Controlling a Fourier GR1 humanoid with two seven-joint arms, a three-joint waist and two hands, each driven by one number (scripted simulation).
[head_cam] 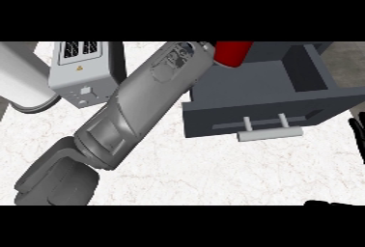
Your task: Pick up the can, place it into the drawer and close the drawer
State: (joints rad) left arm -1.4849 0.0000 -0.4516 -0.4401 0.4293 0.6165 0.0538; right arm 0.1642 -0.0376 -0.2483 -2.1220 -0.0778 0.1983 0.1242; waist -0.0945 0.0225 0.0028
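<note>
Far left: a white cylinder (25,77), cut off by the left edge, identity hard to tell. Just beside it, a grey toaster (82,72) with two dark slots on top and a small yellow triangular warning sticker on its side; no legible writing. Underneath, a white marbled surface (214,169).

Across the middle, running diagonally from lower left to upper centre: the grey left forearm (135,106), covering part of the toaster's right side and the drawer's left corner. Left hand (206,47) almost wholly hidden behind the wrist at the top; only a dark sliver visible against the can, so cannot tell whether the fingers are clenched or released.

Upper centre: the red can (231,53), top cut off by the upper band, left side hidden by the wrist, positioned over the open drawer's back left area. No label readable.

Right: the dark grey drawer (271,82), pulled out, with a pale bar handle (269,131) on its front.

Far right edge: right hand (357,135), black fingers straight and released, mostly cut off, resting near the drawer's front corner.
</note>
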